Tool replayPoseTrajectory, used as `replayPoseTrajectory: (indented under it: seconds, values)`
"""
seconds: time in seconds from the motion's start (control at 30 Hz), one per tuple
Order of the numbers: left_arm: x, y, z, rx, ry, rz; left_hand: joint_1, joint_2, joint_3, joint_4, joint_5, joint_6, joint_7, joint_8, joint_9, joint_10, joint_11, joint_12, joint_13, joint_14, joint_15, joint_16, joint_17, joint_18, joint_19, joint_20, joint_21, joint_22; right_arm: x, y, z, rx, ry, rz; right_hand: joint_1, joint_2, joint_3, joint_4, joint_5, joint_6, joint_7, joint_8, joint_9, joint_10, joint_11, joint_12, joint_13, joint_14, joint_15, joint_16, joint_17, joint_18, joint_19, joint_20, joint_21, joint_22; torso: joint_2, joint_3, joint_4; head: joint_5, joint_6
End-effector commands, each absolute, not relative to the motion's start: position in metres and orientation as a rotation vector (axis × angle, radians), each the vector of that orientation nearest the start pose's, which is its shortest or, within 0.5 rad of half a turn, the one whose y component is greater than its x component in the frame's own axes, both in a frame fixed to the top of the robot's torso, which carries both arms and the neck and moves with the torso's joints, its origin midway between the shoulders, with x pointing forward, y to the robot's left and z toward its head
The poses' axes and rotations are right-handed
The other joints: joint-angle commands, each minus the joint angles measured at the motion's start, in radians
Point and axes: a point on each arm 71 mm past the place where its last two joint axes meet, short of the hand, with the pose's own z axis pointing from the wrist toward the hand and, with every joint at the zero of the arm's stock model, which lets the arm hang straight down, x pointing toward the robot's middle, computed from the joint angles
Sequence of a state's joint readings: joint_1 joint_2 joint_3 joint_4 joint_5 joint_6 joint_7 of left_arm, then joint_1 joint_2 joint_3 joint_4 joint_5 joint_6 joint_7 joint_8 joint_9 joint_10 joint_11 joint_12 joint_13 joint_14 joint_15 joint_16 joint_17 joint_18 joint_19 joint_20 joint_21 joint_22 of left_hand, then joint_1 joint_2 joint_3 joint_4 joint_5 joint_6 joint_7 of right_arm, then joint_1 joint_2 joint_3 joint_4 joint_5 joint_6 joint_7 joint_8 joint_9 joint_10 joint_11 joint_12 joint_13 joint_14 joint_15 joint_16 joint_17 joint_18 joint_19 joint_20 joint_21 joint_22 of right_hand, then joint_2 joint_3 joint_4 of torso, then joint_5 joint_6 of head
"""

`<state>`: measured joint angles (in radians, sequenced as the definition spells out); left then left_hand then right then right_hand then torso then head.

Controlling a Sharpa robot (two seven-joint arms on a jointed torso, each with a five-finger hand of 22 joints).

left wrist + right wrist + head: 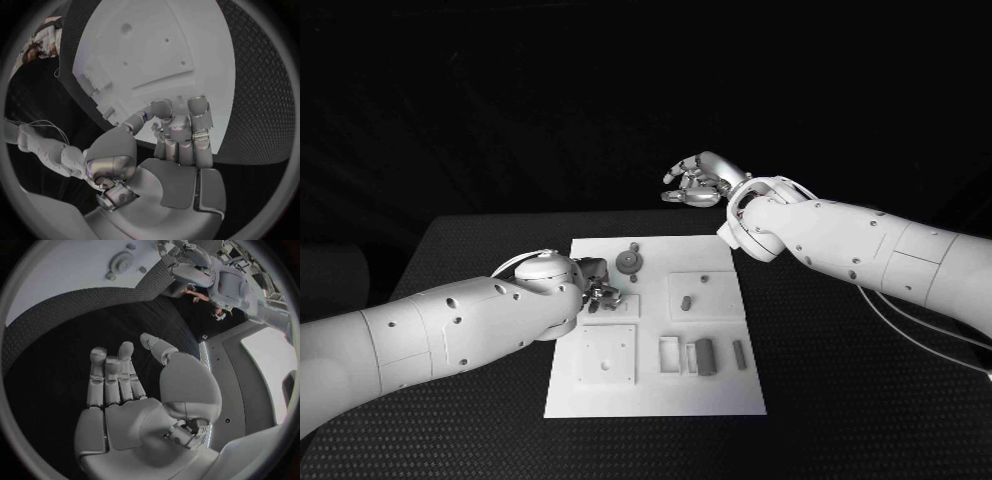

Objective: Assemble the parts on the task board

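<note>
We start at the left: the left robot hand [596, 283] sits low over the board's left edge, about 9 o'clock from the board's middle. In the left wrist view its fingers [199, 116] are curled in over the white board [156, 45]. We cannot tell whether anything is pinched between them; the fingertips hide that spot.

The board [661, 395] lies in the middle of the black surface [473, 250], long side running away from the robot. On it, just beside the left robot hand toward 1 o'clock, we see a round geared part [629, 263] with a small peg at its far side. A square plate [607, 354] sits at the board's 7 o'clock. A second square plate [697, 294] with a small upright part [687, 299] on it sits at 2 o'clock. A row of small bar parts [705, 356] lies at 5 o'clock, side by side, two of them touching.

At the right, the right robot hand [698, 180] hangs off the board, beyond its far edge at about 1 o'clock. In the right wrist view its fingers [112, 375] are partly curled, palm bare, holding nothing, over the black surface.
</note>
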<state>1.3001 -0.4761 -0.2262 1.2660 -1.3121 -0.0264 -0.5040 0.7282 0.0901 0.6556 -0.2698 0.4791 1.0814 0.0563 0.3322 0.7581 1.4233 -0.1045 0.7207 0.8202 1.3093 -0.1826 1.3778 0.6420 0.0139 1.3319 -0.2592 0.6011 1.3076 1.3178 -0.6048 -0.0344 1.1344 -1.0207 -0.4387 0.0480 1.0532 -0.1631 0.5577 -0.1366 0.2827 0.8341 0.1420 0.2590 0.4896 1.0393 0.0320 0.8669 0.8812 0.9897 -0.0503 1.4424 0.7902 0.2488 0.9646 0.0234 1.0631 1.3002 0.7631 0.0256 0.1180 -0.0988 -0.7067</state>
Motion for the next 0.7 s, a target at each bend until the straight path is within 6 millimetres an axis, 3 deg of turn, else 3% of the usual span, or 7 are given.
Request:
replayPoseTrajectory:
  seconds: [0.03, 0.4, 0.7]
  values:
    - [0.5106, 0.1174, -0.2505, 0.193, 2.17, -0.2, 0.014, 0.003, 0.026, -0.017, 0.002, 0.156, -0.059, 0.002, 0.0, 0.0, -0.007, 0.005, 0.0, -0.026, -0.028, 0.007, -0.002, -0.001, 0.011, -0.007, 0.005, 0.023, 0.5736, -0.1971, -0.1326, 0.229, 1.477, 0.792, -0.001, 0.011, -0.003, -0.003, 0.004, 0.02, 0.027, -0.004, -0.001, -0.093, 0.027, 0.0, -0.001, -0.005, 0.003, -0.005, -0.001, 0.013, -0.007, 0.0, -0.006, 0.001, 0.0, -0.0004, 0.0, 0.0, 0.0]
    - [0.5111, 0.1193, -0.2494, 0.184, 2.152, -0.209, 0.023, -0.001, 0.029, -0.018, 0.022, 0.158, -0.061, 0.008, 0.001, -0.001, -0.009, 0.014, 0.0, -0.026, -0.029, 0.017, -0.009, -0.001, 0.011, -0.006, 0.012, 0.023, 0.5736, -0.197, -0.1329, 0.228, 1.478, 0.793, -0.001, 0.011, -0.003, -0.003, 0.004, 0.02, 0.027, -0.004, -0.001, -0.093, 0.027, 0.0, -0.002, -0.005, 0.003, -0.005, -0.001, 0.013, -0.007, 0.0, -0.006, 0.001, 0.0, 0.0002, -0.0003, 0.0, -0.003]
    - [0.5126, 0.1215, -0.2495, 0.199, 2.153, -0.197, 0.049, -0.023, 0.031, -0.015, 0.01, 0.155, -0.061, 0.01, 0.001, -0.004, -0.009, 0.018, -0.003, -0.028, -0.029, 0.023, -0.019, 0.0, 0.011, -0.005, 0.016, 0.022, 0.5737, -0.1973, -0.133, 0.229, 1.479, 0.792, -0.001, 0.011, -0.003, -0.003, 0.004, 0.02, 0.027, -0.004, -0.002, -0.093, 0.027, 0.0, -0.002, -0.005, 0.003, -0.005, -0.001, 0.013, -0.007, 0.001, -0.007, 0.001, 0.0, 0.0008, -0.0001, 0.0, -0.003]
